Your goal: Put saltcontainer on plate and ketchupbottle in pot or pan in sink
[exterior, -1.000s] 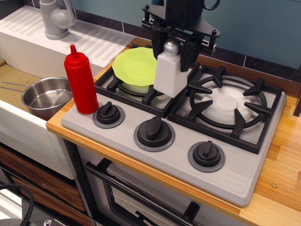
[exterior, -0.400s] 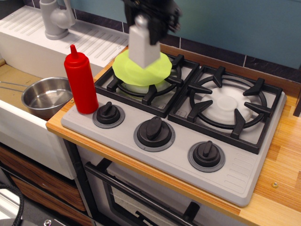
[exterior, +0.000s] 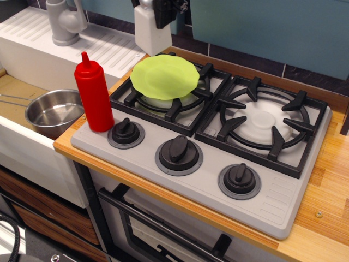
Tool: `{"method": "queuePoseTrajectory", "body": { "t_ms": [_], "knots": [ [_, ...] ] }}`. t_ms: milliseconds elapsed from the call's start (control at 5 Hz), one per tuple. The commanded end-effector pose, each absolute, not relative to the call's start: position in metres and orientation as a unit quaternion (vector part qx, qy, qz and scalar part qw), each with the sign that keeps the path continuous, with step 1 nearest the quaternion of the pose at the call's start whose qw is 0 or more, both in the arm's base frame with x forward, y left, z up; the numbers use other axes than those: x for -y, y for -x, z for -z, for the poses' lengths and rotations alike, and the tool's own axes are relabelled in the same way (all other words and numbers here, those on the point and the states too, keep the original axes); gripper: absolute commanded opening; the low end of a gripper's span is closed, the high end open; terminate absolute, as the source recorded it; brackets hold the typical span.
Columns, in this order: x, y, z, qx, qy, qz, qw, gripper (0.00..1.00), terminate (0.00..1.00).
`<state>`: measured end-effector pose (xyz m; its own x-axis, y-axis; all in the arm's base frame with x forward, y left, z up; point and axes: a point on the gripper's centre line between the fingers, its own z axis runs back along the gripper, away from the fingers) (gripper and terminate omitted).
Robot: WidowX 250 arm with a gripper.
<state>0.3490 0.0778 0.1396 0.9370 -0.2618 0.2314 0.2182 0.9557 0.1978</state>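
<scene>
My gripper [exterior: 158,8] sits at the top edge of the view, mostly cut off, shut on the white saltcontainer [exterior: 149,31], which hangs in the air behind and above the back-left rim of the lime-green plate [exterior: 163,76]. The plate rests on the left burner grate. The red ketchupbottle [exterior: 94,94] stands upright on the stove's front-left corner. The shiny steel pot [exterior: 53,112] sits in the sink [exterior: 16,142] just left of the bottle.
A grey faucet [exterior: 64,22] stands on the ribbed white drainboard [exterior: 103,46] at the back left. The right burner [exterior: 264,123] has a black grate over a white disc. Three black knobs [exterior: 179,150] line the stove front. A teal wall runs behind.
My gripper has carried the saltcontainer up and to the left, from over the gap between the burners to behind the plate, rising until it is mostly out of frame.
</scene>
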Motion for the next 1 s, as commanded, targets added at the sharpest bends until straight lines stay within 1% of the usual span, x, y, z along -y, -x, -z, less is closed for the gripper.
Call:
{"method": "queuePoseTrajectory", "body": {
  "t_ms": [0, 200, 400, 600, 800],
  "knots": [
    [-0.076, -0.369, -0.149, 0.132, -0.073, 0.107, 0.983, 0.0, 0.0],
    [-0.07, -0.371, -0.143, 0.136, -0.069, 0.1, 0.983, 0.0, 0.0],
    [-0.064, -0.373, -0.14, 0.128, -0.054, 0.094, 0.986, 0.0, 0.0],
    [-0.058, -0.374, -0.137, 0.129, -0.053, 0.091, 0.986, 0.0, 0.0],
    [-0.054, -0.374, -0.136, 0.125, -0.049, 0.091, 0.987, 1.0, 0.0]
  ]
}}
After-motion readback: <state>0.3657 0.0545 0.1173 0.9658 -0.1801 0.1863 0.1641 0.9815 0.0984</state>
